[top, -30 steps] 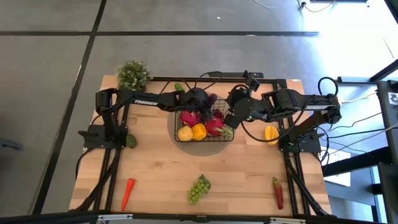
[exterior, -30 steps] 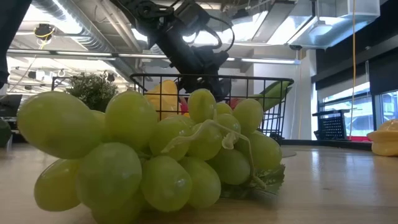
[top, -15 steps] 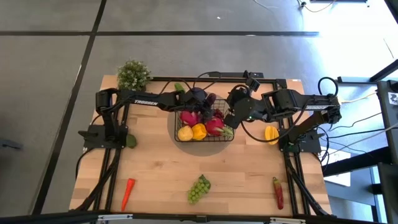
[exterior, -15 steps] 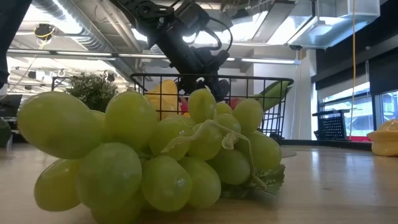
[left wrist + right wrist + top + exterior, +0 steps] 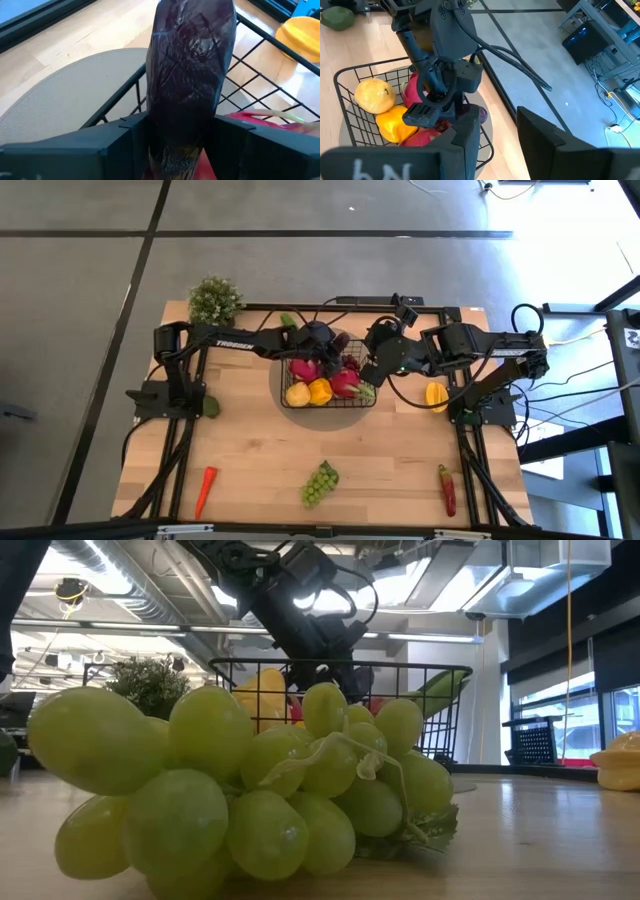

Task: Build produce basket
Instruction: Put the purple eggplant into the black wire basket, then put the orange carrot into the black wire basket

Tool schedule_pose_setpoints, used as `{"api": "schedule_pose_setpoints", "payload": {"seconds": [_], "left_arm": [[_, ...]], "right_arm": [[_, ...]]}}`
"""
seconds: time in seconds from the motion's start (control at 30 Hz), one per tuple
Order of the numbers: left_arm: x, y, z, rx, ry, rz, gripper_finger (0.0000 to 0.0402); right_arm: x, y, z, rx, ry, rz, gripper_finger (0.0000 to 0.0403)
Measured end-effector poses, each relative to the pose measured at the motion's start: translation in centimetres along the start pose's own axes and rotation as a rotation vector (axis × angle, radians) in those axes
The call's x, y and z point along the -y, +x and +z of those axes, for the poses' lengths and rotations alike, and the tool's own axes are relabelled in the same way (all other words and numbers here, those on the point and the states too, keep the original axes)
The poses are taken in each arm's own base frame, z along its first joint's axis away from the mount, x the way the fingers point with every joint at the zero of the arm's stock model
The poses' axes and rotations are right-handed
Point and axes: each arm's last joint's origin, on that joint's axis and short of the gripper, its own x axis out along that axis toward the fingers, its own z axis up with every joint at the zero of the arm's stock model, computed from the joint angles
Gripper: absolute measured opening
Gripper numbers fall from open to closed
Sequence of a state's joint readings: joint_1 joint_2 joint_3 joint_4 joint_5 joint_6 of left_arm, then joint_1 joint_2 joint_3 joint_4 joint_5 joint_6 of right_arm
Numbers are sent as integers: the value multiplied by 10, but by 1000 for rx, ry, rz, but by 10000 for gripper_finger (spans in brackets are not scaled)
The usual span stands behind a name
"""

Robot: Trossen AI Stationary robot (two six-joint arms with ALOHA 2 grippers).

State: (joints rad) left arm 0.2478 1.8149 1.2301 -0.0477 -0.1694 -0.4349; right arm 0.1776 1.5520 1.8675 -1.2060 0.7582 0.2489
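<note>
Purple eggplant (image 5: pixel 190 75) sits clamped between the left gripper's (image 5: pixel 322 340) fingers above the black wire basket (image 5: pixel 290 396), which rests mid-table holding a lemon (image 5: pixel 372 96), a yellow pepper (image 5: pixel 395 125) and pink dragon fruit (image 5: pixel 343 383). Just beside the basket's right edge, the right gripper (image 5: pixel 497 135) hovers with its fingers apart, and green grapes (image 5: pixel 319 484) lie well apart near the table's front edge.

On our wooden counter (image 5: pixel 260 450) we see the basket (image 5: pixel 292 402) centered, carrot (image 5: pixel 204 489) at 7 o'clock, green grapes (image 5: pixel 319 483) at 6, chili (image 5: pixel 447 489) at 5.
</note>
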Motion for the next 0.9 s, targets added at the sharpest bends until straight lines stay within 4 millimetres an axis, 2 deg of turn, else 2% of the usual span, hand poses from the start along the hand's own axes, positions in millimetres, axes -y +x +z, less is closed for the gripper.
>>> {"api": "schedule_pose_setpoints", "payload": {"seconds": [0.3,0.53,0.77,0.9], "left_arm": [[-2,-1,-3,-40,7,20,162],[3,-12,4,-9,6,-3,161],[5,-33,17,41,4,-30,161],[8,-55,27,77,48,-53,161]], "right_arm": [[0,0,0,0,0,0,122],[0,0,0,-1,3,2,122],[0,0,0,-1,3,2,122],[0,0,0,-6,-5,9,122]]}}
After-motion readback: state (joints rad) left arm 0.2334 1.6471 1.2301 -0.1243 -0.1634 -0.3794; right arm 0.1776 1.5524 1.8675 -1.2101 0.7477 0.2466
